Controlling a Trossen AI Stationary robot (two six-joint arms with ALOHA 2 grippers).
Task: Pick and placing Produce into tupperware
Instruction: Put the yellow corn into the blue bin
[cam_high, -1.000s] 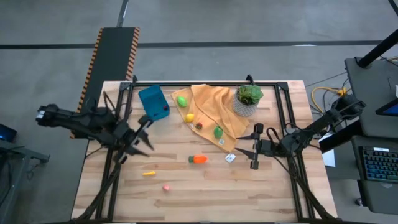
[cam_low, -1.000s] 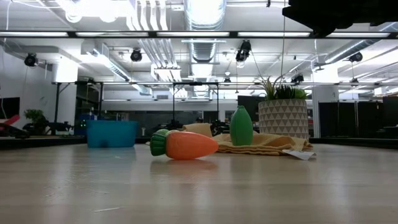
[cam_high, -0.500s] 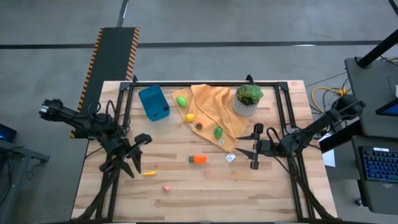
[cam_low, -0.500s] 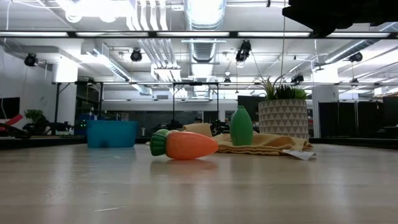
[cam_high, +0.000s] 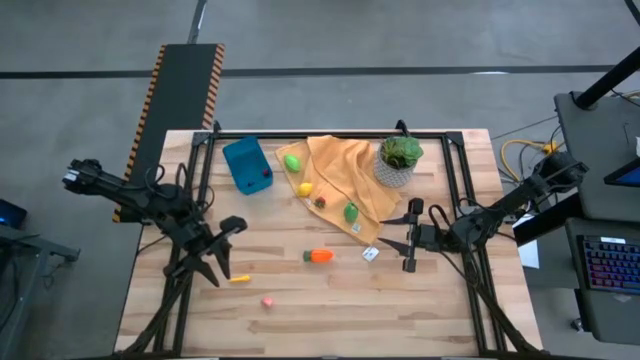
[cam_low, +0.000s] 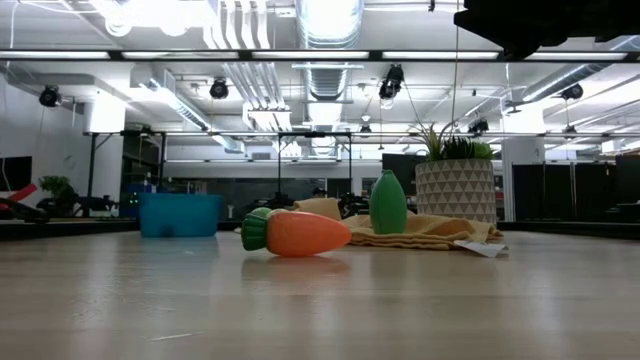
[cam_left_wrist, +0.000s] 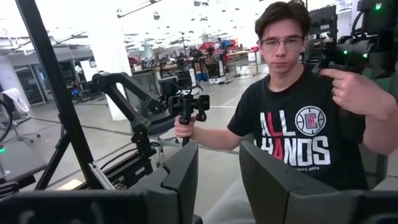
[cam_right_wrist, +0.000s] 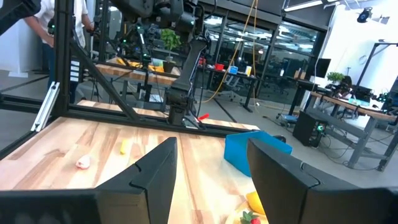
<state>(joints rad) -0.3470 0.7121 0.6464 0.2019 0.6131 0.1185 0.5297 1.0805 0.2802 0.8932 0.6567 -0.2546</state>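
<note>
The produce lies scattered. An orange carrot (cam_high: 319, 256) (cam_low: 295, 232), a yellow piece (cam_high: 239, 279) and a pink piece (cam_high: 267, 301) rest on the bare wood. A light green piece (cam_high: 292, 161), a yellow one (cam_high: 305, 188), a red one (cam_high: 320, 201) and a green one (cam_high: 351, 212) lie on the orange cloth (cam_high: 345, 180). The blue tupperware (cam_high: 247, 165) (cam_right_wrist: 252, 152) stands at the far left. My left gripper (cam_high: 222, 252) (cam_left_wrist: 219, 180) hovers open just left of the yellow piece. My right gripper (cam_high: 410, 236) (cam_right_wrist: 211, 180) stands open right of the carrot.
A leafy plant in a pale patterned pot (cam_high: 398, 160) (cam_low: 455, 190) stands at the cloth's far right corner. A small white tag (cam_high: 370, 254) lies right of the carrot. A person in a black T-shirt (cam_left_wrist: 292, 130) stands beyond the table. Black frame bars run along both sides.
My left gripper has swung from beside the tupperware toward the table's near edge, turning as it went, and now stands still next to the yellow piece. My right gripper and all the produce have stayed put.
</note>
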